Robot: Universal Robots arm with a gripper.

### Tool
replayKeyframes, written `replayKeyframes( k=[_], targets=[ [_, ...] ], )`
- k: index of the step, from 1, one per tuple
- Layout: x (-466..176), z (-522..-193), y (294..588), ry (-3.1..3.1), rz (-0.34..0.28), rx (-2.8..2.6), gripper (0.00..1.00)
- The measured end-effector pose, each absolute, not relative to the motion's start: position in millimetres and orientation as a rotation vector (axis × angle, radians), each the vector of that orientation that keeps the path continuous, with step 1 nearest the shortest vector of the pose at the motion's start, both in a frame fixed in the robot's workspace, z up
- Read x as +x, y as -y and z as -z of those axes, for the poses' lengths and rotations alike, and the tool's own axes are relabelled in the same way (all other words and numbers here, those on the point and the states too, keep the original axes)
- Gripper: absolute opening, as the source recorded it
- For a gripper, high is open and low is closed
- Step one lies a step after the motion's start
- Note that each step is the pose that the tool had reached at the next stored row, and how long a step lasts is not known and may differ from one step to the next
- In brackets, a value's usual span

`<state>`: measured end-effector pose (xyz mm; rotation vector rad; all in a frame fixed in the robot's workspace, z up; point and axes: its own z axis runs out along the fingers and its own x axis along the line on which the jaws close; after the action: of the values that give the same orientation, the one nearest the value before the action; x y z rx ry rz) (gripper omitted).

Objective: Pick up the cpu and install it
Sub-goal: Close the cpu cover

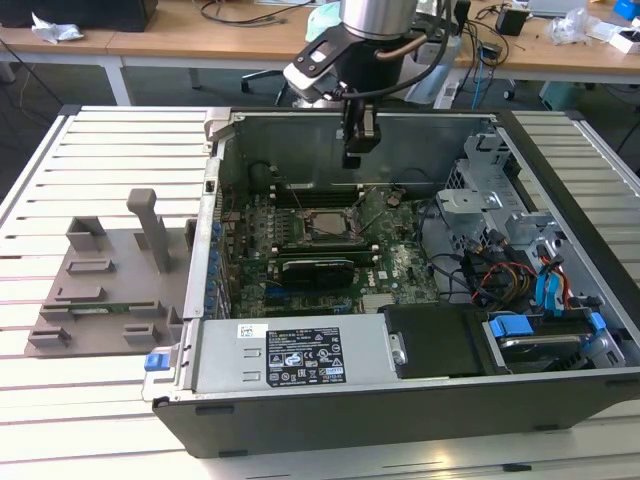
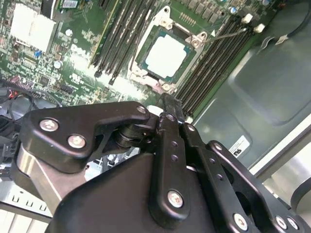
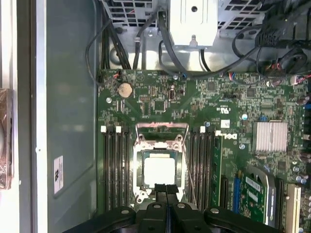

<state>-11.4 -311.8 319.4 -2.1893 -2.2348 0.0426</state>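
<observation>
Gripper (image 1: 354,158) hangs inside open computer case (image 1: 400,420), over motherboard (image 1: 400,265). Fingers (image 3: 160,190) pressed together, nothing held, in both wrist views. Cpu (image 3: 159,170) lies flat in socket frame (image 3: 138,145) on board, silver top up, memory slots (image 3: 114,165) either side. Fingertips above cpu's near edge, apart from it.

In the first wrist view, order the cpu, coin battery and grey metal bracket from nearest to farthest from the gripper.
From the gripper:
1. cpu, in its socket between the memory slots, right beside it.
2. coin battery, on the board beyond the socket.
3. grey metal bracket, past the board's edge among the cables.
</observation>
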Motion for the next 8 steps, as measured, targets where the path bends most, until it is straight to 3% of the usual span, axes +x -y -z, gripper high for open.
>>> replayKeyframes(
  k=[8],
  targets=[
    [24.7,-318.7,311.7,2.233,-0.046,-2.188,0.11]
  ],
)
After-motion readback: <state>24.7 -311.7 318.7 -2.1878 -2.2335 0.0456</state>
